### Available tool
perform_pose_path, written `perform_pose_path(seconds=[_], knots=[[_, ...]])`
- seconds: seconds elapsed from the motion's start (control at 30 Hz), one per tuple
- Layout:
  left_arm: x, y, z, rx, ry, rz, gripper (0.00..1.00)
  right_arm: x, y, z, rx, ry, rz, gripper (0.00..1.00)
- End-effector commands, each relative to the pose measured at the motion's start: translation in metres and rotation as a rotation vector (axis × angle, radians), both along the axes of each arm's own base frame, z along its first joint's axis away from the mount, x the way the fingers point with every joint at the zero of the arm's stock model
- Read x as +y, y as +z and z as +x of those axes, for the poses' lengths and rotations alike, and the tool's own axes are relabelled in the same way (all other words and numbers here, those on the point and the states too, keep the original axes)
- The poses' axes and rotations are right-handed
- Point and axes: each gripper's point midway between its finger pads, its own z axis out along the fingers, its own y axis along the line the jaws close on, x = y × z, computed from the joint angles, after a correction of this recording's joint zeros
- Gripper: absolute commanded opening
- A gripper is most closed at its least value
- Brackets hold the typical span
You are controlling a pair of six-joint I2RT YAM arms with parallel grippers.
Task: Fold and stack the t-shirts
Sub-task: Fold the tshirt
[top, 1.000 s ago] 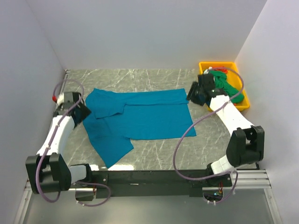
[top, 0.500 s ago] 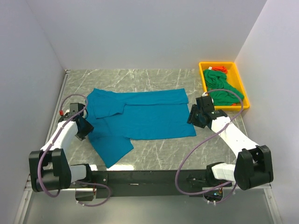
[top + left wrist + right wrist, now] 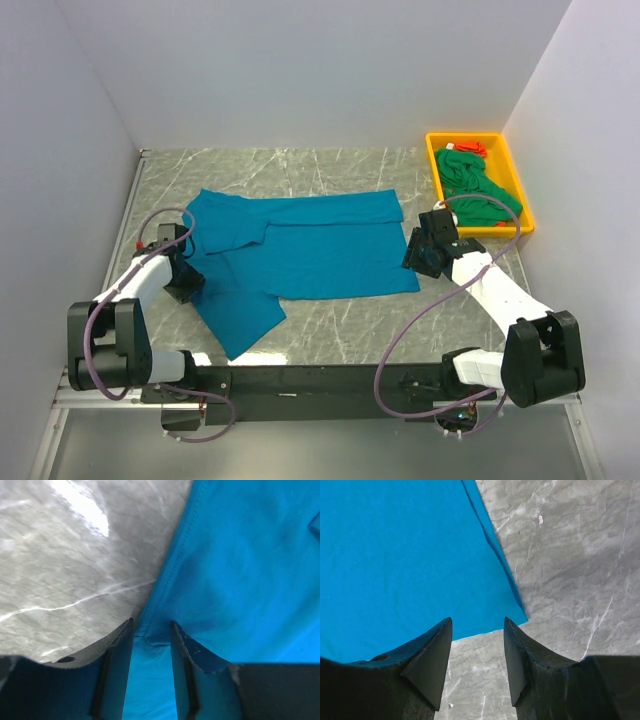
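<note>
The left end effector (image 3: 151, 625) is straddling the hem of the teal t-shirt (image 3: 320, 250), jaws narrowly apart around a pucker; whether it is gripping, I cannot tell. The right end effector (image 3: 477, 622) is hovering open above its corner. Nothing is being stacked yet; beyond it, the bin (image 3: 435, 140) is holding the green t-shirt (image 3: 475, 190) and a half-hidden red scrap (image 3: 473, 149).

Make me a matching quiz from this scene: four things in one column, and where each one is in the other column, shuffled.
Things:
1. teal t-shirt
2. green t-shirt
3. left gripper
4. right gripper

Places:
A. in the yellow bin
B. over the teal shirt's near right corner
C. spread on the table
D. at the teal shirt's left edge

Pairs: 1-C, 2-A, 3-D, 4-B
</note>
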Motion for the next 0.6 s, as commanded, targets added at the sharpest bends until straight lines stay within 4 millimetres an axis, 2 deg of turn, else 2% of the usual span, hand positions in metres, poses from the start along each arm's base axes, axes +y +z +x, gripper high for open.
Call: perform_pose_path(seconds=[0.0, 0.07, 0.1, 0.27, 0.33, 0.57], knots=[[-0.004, -0.008, 0.0, 0.012, 0.004, 0.011, 0.4, -0.005, 0.005, 0.004, -0.04, -0.028, -0.008, 0.53], [-0.008, -0.012, -0.003, 0.029, 0.0, 0.016, 0.36, -0.007, 0.001, 0.002, -0.027, -0.035, -0.013, 0.52], [-0.009, -0.014, -0.004, 0.038, -0.001, 0.019, 0.3, -0.008, 0.0, 0.001, -0.025, -0.036, -0.016, 0.52], [-0.005, -0.012, -0.005, 0.041, 0.012, 0.045, 0.13, -0.017, -0.008, -0.007, 0.0, -0.056, -0.02, 0.52], [-0.004, -0.01, -0.005, 0.036, 0.016, 0.051, 0.03, -0.019, -0.013, -0.01, 0.018, -0.061, -0.019, 0.52], [0.0, -0.004, -0.005, 0.029, 0.031, 0.071, 0.01, -0.021, -0.031, -0.018, 0.081, -0.088, -0.012, 0.51]])
